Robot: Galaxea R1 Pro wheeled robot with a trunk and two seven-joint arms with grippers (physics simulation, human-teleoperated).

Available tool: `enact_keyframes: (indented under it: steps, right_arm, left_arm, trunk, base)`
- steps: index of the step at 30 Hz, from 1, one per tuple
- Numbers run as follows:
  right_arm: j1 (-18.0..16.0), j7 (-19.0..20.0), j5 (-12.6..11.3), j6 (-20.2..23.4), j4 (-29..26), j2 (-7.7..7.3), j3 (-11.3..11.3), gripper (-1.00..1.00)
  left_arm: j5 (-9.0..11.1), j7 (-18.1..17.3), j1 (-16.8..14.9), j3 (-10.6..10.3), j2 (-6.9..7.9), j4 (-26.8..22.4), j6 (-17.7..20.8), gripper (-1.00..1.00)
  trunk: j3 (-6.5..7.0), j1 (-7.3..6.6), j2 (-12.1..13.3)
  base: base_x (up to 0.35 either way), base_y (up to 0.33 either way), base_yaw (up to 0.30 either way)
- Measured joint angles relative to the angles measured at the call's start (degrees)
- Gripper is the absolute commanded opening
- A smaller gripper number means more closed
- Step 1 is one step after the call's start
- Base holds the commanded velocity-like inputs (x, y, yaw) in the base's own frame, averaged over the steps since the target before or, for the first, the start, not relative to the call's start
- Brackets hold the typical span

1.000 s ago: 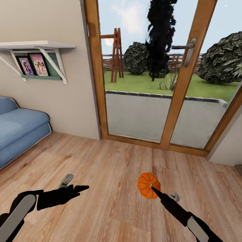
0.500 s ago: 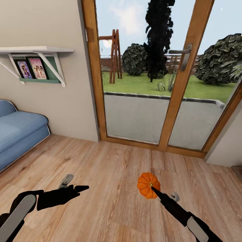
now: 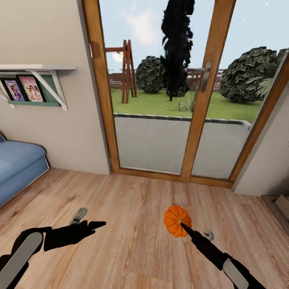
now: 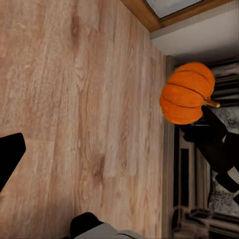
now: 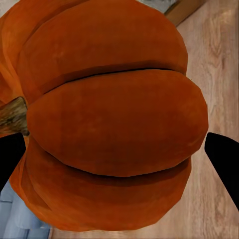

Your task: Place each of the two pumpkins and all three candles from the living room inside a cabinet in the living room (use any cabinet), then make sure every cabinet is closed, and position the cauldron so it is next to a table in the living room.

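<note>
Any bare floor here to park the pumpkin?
Yes: wood floor lies bare between the blue sofa and the glass door. Crowded at the front, with the left gripper and the right gripper holding the pumpkin.

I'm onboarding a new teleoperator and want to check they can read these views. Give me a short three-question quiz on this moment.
1. True or false: the right gripper holds a pumpkin.
2. What does the left gripper hold? A) a candle B) nothing C) a pumpkin
3. What blue furniture stands at the robot's left, under the shelf?

Key: 1 true. 2 B. 3 The sofa.
</note>
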Motion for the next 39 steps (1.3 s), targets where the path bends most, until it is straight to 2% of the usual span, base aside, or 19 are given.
enact_keyframes:
  steps: [18,39]
  right_arm:
    - [0.00,0.00,0.00,0.00,0.00,0.10,0.00,-1.00]
    - [-0.01,-0.01,0.02,-0.01,-0.01,0.10,0.01,-1.00]
  left_arm:
    - [0.00,0.00,0.00,-0.20,0.00,-0.05,0.00,1.00]
    - [0.00,0.07,0.02,-0.27,0.00,-0.04,0.00,1.00]
  trunk:
    - [4.56,-3.95,7.22]
    - [8.55,-8.57,15.65]
  base:
    - [0.000,0.000,-0.150]
    - [0.000,0.000,-0.010]
